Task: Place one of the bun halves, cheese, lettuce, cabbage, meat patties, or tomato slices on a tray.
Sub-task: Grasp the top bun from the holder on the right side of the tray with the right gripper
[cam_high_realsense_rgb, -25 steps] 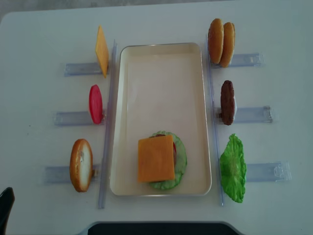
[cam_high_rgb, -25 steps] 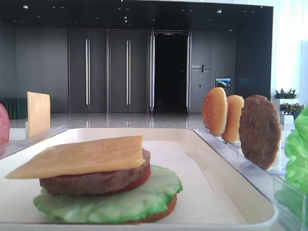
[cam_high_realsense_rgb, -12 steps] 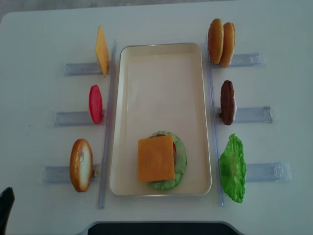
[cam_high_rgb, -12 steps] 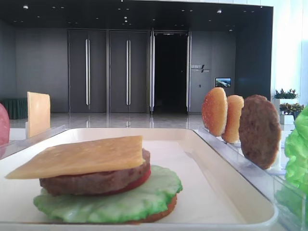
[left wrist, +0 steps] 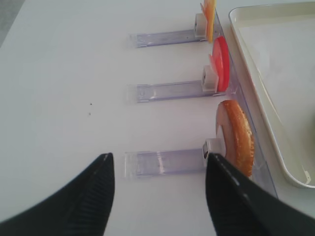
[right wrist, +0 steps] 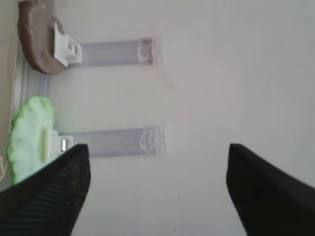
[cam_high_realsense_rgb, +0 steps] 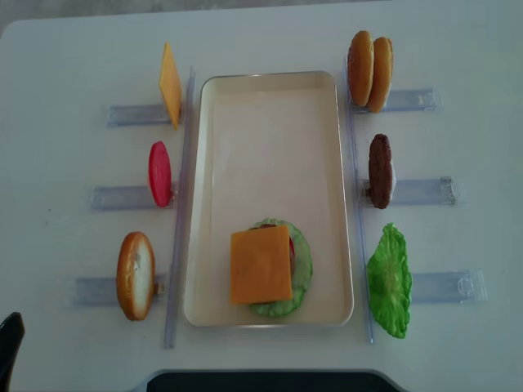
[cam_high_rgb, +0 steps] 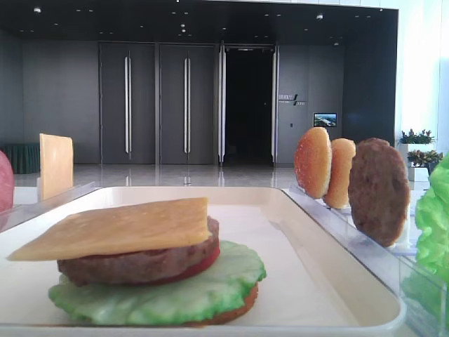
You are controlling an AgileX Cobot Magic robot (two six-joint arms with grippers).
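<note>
Low front view: the tray runs lengthwise away from the camera. On its near end lies a flat stack: bun, lettuce, tomato, meat patty, with a cheese slice on top. No legible writing shows.

Right wrist view: the right gripper hangs over bare table, fingers spread wide and holding nothing, beside the rack lettuce.

Left wrist view: the left gripper is likewise parted and empty, near an upright bun half.

Overhead view: the tray's long axis runs top to bottom, and the stack sits at its lower end.
</note>
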